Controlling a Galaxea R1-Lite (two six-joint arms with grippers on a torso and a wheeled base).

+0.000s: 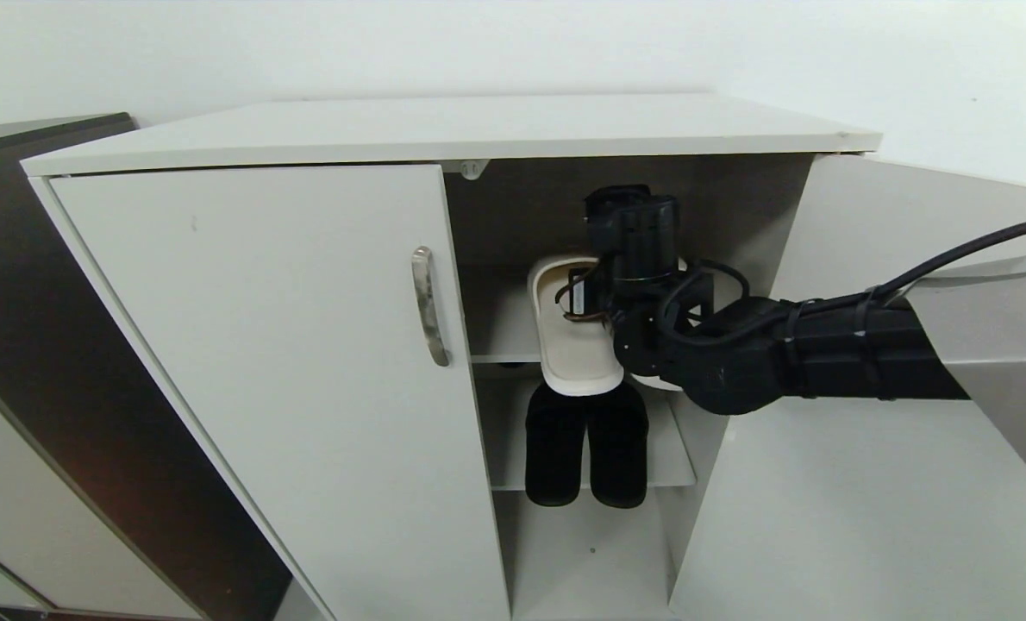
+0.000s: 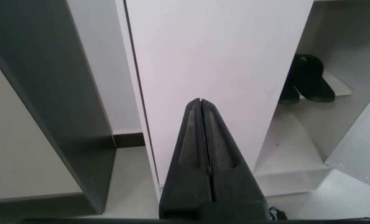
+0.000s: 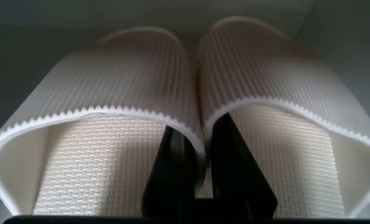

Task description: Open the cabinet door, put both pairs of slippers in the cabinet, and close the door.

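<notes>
Right pincer [image 3: 200, 140] is clamped on the touching inner straps of the white slippers [image 1: 569, 345], which point toes-first into the cabinet [image 1: 444, 129] over its upper shelf [image 1: 500, 332], heels sticking out above the black slippers [image 1: 586, 453] below, so I'd guess it's push deeper, then let go.

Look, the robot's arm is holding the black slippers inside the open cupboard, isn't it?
Not quite. The right gripper is holding the white slippers inside the open cabinet, not the black ones. The right wrist view shows it pinching the white pair together. The black slippers lie on the shelf below, as the head view shows.
</notes>
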